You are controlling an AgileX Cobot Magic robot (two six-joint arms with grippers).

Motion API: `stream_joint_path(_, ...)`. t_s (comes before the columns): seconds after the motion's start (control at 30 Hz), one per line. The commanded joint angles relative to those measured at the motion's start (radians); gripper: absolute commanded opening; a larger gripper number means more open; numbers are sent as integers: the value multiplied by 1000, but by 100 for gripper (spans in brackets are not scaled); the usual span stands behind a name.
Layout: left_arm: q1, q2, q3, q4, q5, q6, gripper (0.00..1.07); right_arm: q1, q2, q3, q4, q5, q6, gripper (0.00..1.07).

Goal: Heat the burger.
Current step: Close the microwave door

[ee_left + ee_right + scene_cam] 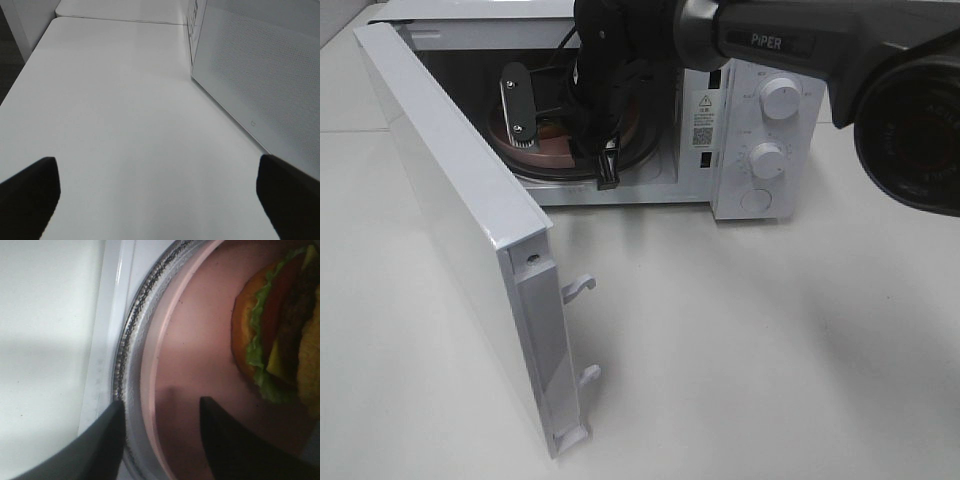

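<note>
Two arms, one at work. From the high camera, the right arm (770, 40) reaches into the open microwave (760, 150), above the plate (545, 152).

Left wrist: the left claw (157, 197) is spread wide over bare table (125, 100), with the microwave door (260, 80) alongside.

Right wrist: the right claw (160, 440) stands apart, straddling the plate's rim without pinching it. The burger (280, 340) lies on that plate just beyond the inner finger, tipped on its side.
</note>
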Motion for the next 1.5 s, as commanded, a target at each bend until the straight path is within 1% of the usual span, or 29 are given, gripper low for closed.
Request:
stream_joint_path(0.03,1,-5,4,0,-12,5,102,4,-18,-9,14,2,13,67)
stream_joint_path(0.07,1,-5,4,0,-12,5,102,4,-18,-9,14,2,13,67)
stream_joint_path(0.1,1,-5,4,0,-12,5,102,4,-22,-9,25,9,16,73)
stream_joint_path(0.13,1,-5,4,0,-12,5,102,4,-22,-9,25,9,16,73)
stream_joint_path(0.2,1,-5,4,0,-12,5,102,4,-23,-9,35,25,16,76)
stream_joint_path(0.6,1,-5,4,0,-12,5,102,6,-35,-9,38,32,38,76)
stream_joint_path(1.0,1,-5,4,0,-12,5,102,6,-35,-9,63,123,43,76)
stream_joint_path(1.5,1,-5,4,0,-12,5,102,9,-48,-9,92,190,65,76)
